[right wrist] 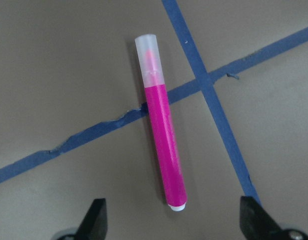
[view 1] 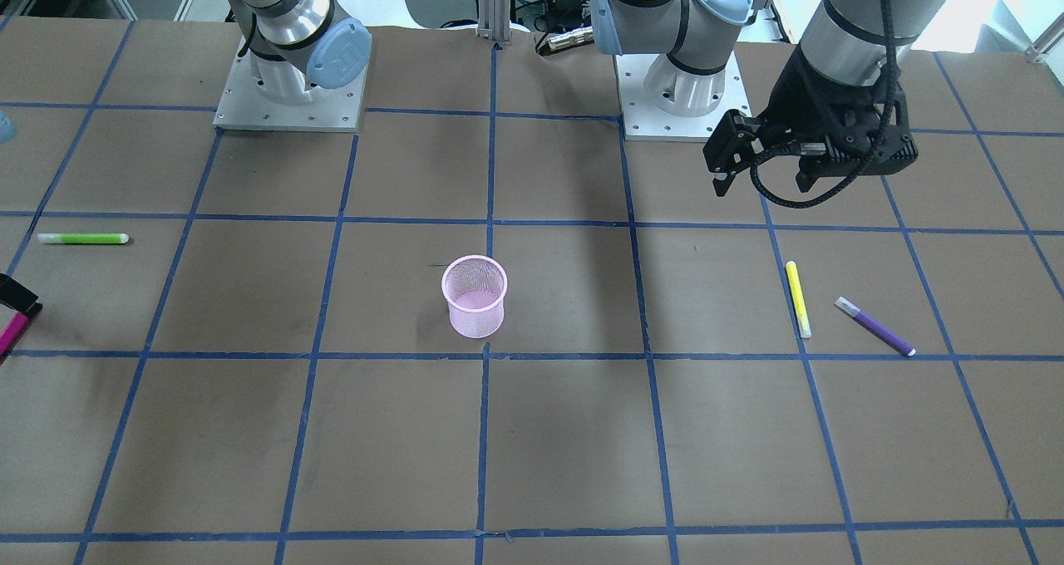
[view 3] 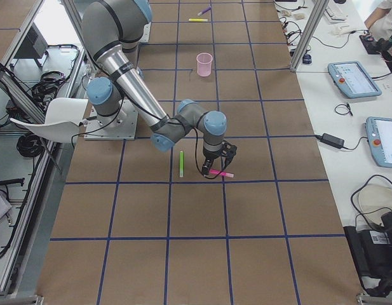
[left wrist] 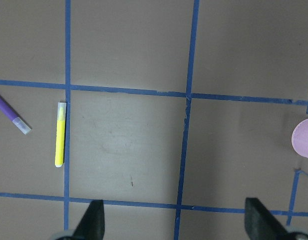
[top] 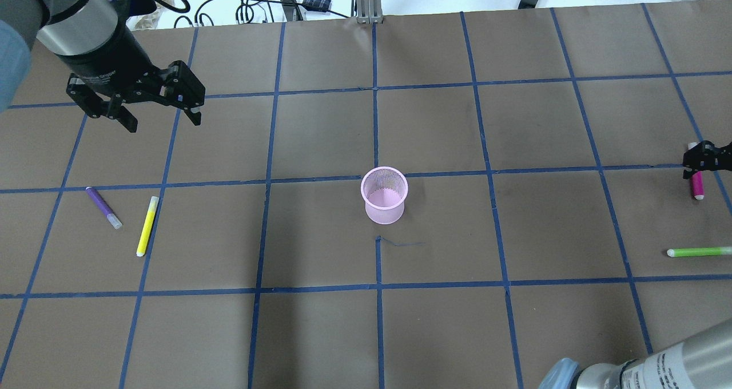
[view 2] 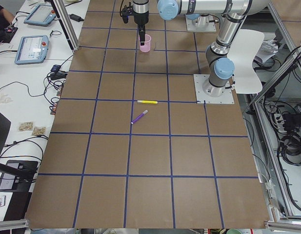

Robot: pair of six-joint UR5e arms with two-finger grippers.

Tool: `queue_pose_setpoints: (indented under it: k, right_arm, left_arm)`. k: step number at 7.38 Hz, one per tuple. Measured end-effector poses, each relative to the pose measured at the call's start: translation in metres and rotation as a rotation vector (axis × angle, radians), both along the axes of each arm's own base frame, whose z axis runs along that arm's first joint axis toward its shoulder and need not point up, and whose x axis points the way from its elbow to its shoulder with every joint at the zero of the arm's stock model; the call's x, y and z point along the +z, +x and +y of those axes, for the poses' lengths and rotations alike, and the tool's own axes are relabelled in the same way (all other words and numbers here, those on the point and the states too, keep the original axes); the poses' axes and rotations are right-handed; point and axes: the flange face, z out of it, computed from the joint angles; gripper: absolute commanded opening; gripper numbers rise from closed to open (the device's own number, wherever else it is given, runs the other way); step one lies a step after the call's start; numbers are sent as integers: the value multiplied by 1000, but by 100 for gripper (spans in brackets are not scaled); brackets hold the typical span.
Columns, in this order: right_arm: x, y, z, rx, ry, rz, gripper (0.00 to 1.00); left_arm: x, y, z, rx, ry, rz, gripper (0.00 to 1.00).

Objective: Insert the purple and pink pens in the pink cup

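pink pen (top: 697,187) partly hidden under right tool (top: 708,161)

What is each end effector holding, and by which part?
Nothing is held. The left end effector is open and empty; the right end effector is open over the pink pen, not touching it.

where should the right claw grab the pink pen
Take the pink pen by the middle of its magenta barrel, coming straight down from above. It lies flat on the table, so only its two long sides are free. The open right claw hangs over it with fingers either side. Avoid the clear cap, which might slip off.
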Motion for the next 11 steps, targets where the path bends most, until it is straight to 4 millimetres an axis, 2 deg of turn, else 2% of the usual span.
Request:
queue_pose_setpoints:
  k: [2,3,4,6,7,8,9,10,11]
  right_arm:
    - [-10,-3,0,9,19,2,65]
    - [-13,-3,1,11,31,5,63]
    - [-15,-3,2,14,37,5,58]
    - [-21,-4,1,16,45,0,55]
    - [-26,-5,0,16,51,-6,55]
    - [-29,-6,-1,16,53,-10,47]
    - [-31,-6,-2,17,53,-13,26]
    - [-31,-6,-2,26,53,-15,6]
    - [-31,-6,-2,48,55,-15,0]
  left_arm:
    - [-3,11,-4,17,4,0,100]
    - [-6,30,-8,56,11,1,100]
    - [-13,65,-15,123,17,3,100]
    - [-36,149,-34,269,2,-16,100]
    - [-57,194,-42,336,-8,-49,100]
    - [-85,233,-46,395,-23,-72,100]
    - [-120,266,-47,447,-39,-84,100]
    - [-153,291,-46,484,-44,-89,100]
    - [-181,307,-46,508,-32,-86,99]
